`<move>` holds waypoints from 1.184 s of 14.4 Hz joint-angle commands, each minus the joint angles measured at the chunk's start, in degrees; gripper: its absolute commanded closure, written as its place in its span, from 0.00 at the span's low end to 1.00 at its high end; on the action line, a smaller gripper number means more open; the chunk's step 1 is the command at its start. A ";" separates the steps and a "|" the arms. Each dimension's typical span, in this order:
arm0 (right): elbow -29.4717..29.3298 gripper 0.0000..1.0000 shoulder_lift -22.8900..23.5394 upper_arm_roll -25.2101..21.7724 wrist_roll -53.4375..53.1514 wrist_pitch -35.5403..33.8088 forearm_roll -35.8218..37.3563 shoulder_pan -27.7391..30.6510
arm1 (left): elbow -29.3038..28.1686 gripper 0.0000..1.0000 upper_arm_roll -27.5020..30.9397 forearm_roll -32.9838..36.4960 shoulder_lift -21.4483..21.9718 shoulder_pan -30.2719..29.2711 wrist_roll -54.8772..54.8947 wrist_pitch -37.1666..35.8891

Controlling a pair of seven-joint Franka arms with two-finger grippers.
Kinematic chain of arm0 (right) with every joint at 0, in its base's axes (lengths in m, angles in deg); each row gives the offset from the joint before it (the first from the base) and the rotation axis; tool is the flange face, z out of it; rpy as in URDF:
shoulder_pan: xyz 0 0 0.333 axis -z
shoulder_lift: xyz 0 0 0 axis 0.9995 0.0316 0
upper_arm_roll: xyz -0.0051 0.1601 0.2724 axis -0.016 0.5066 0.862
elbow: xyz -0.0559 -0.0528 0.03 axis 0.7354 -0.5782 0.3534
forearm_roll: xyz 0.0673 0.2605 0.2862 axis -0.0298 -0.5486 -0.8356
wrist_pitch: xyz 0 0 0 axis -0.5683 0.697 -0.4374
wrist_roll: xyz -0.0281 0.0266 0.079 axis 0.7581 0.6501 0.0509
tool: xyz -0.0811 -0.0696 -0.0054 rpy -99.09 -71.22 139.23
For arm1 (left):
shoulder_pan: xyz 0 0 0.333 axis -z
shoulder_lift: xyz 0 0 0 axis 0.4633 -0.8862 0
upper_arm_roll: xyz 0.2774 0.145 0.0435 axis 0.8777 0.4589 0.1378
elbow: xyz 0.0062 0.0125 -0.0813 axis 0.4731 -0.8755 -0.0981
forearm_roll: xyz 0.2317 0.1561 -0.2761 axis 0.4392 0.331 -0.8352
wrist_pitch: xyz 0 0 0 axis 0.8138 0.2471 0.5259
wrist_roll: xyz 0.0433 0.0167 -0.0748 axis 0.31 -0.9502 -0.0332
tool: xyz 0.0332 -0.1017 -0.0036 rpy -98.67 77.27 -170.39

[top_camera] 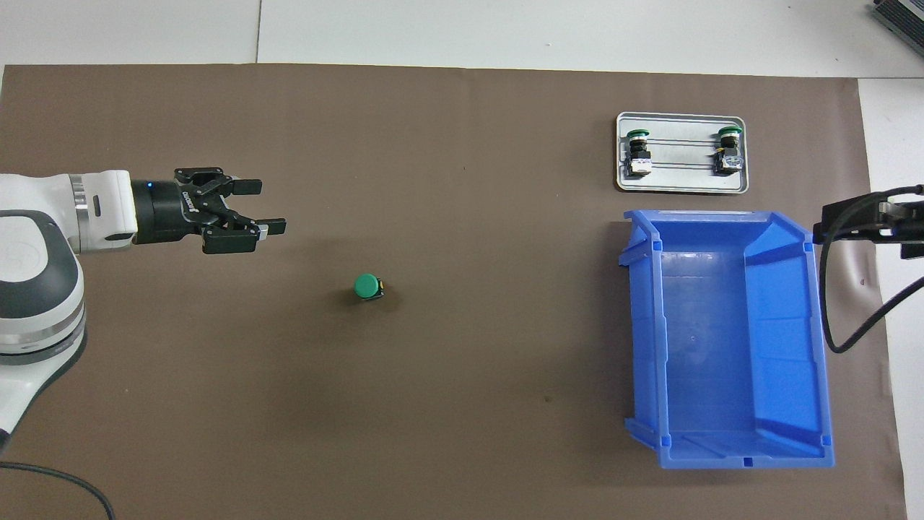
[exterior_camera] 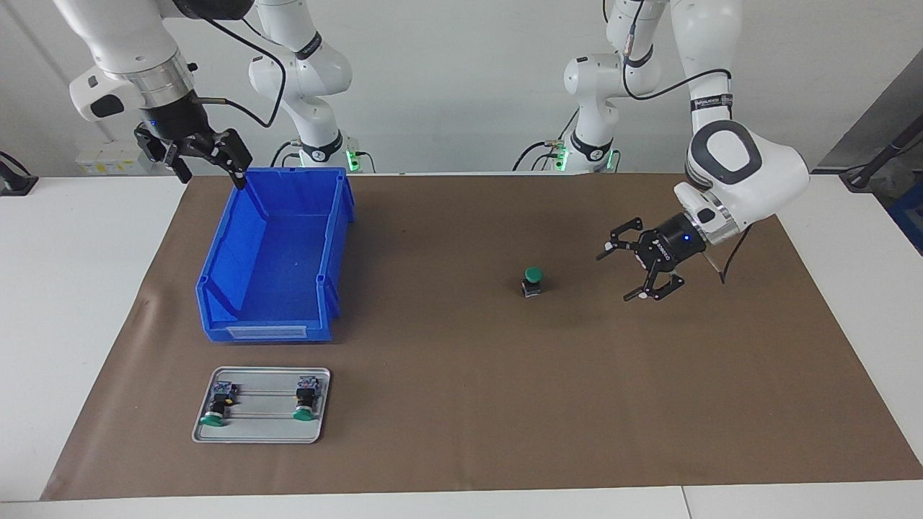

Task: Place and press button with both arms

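Observation:
The button [exterior_camera: 532, 281] stands upright on the brown mat near the table's middle, green cap up; it also shows in the overhead view [top_camera: 368, 287]. My left gripper [exterior_camera: 615, 276] is open and empty, pointing sideways at the button from the left arm's end of the table, well away from it and not touching. In the overhead view the left gripper [top_camera: 268, 208] is over bare mat. My right gripper [exterior_camera: 209, 164] is open and empty, raised high by the blue bin's end nearest the tray; only part of the right gripper [top_camera: 866, 220] shows from above.
An empty blue bin [exterior_camera: 267, 331] sits toward the right arm's end, also seen from above [top_camera: 820, 325]. A small grey tray [exterior_camera: 263, 425], farther from the robots than the bin, holds two more green-capped buttons [exterior_camera: 216, 405] lying on their sides; the tray also shows from above [top_camera: 682, 184].

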 commanded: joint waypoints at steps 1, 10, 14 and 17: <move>0.63 0.00 -0.55 0.08 0.05 -0.17 -1.32 0.29 | 0.13 0.05 0.17 4.92 1.58 3.08 -12.92 1.71; 1.51 0.00 -0.99 0.08 0.14 0.44 -1.32 0.29 | 4.97 0.05 0.17 28.04 1.84 14.24 -46.86 1.71; 1.51 0.00 -0.99 0.08 0.14 0.44 -1.23 0.38 | 4.88 0.23 0.17 34.45 1.93 18.11 -54.33 1.53; 1.51 0.00 -0.99 0.08 0.23 0.44 -1.23 0.38 | 4.62 0.75 -0.35 46.38 2.02 21.18 -69.63 1.71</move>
